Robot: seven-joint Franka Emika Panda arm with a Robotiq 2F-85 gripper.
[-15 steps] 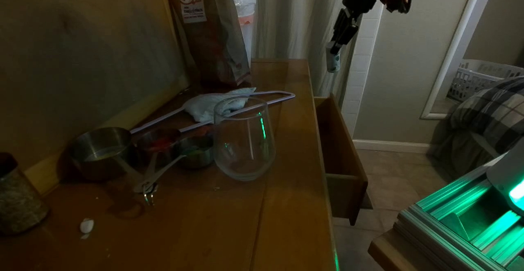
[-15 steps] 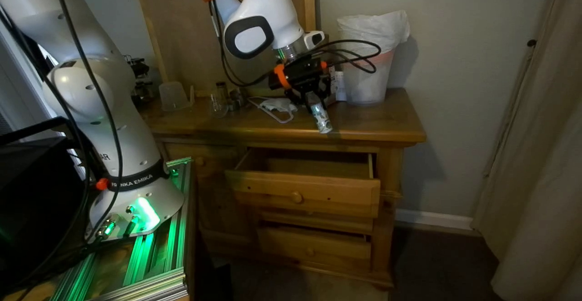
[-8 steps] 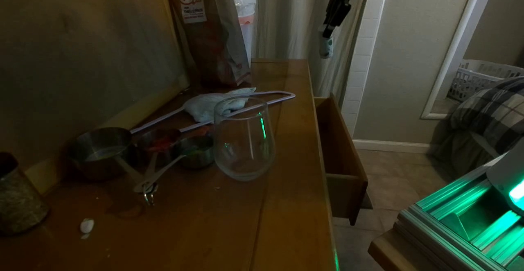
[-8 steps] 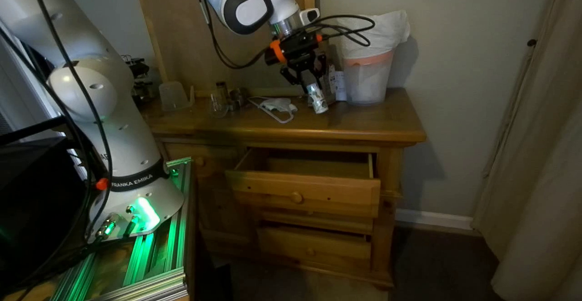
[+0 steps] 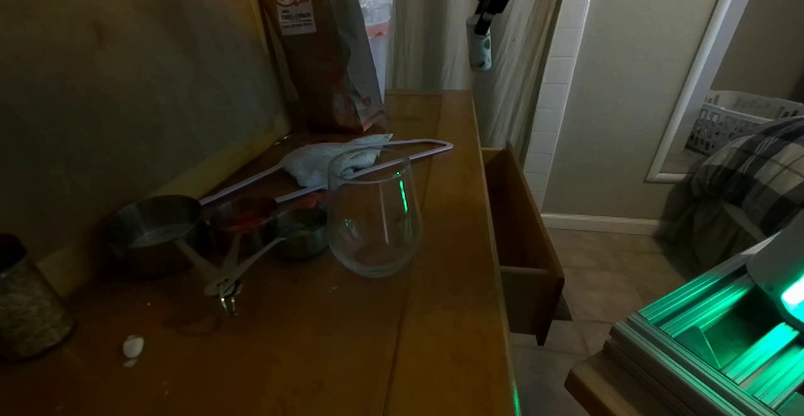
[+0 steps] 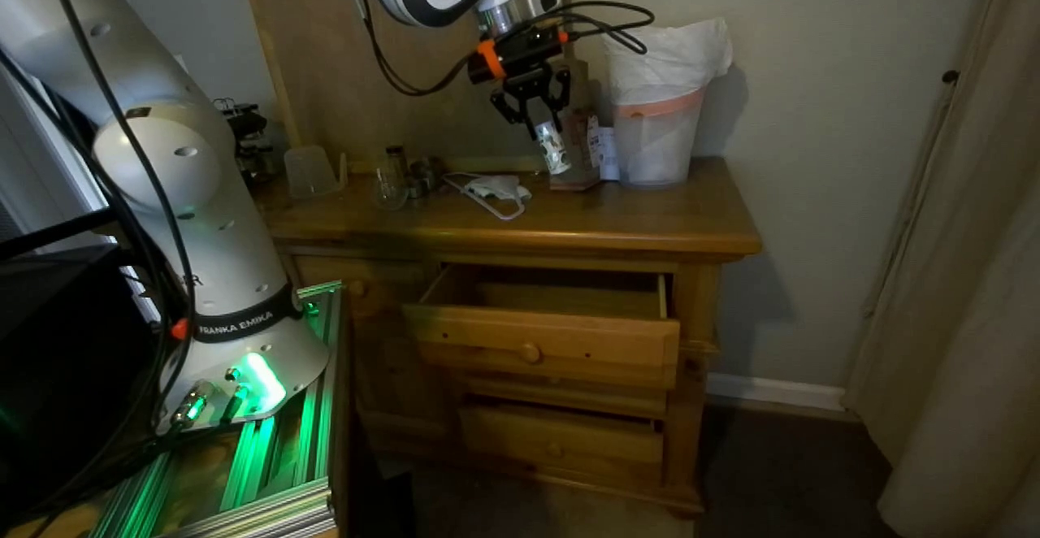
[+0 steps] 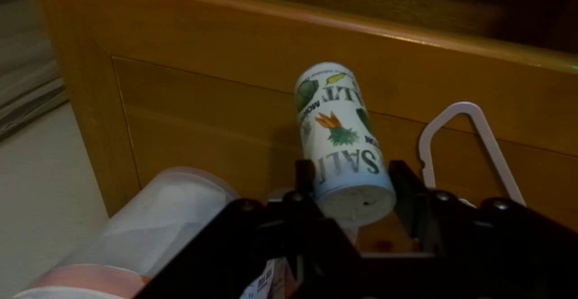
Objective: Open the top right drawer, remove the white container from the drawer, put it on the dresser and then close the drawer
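The white container, a salt cylinder printed with vegetables, hangs tilted in the air above the dresser top. My gripper is shut on one end of it, a finger at either side. In both exterior views the container points downward from the fingertips; seen along the dresser, the container is well above the wood, near the far end. The top right drawer stands pulled out below the dresser's edge. Part of its dark inside shows at the top of the wrist view.
A clear glass, metal measuring cups, a hanger with a pale cloth and a paper bag stand on the dresser. Beside the bag is a white-lined bin. A lower drawer is slightly out.
The arm has lifted the container and carried it from the dresser's front edge back over the top, toward the paper bag. The hold and the pulled-out drawer look the same.
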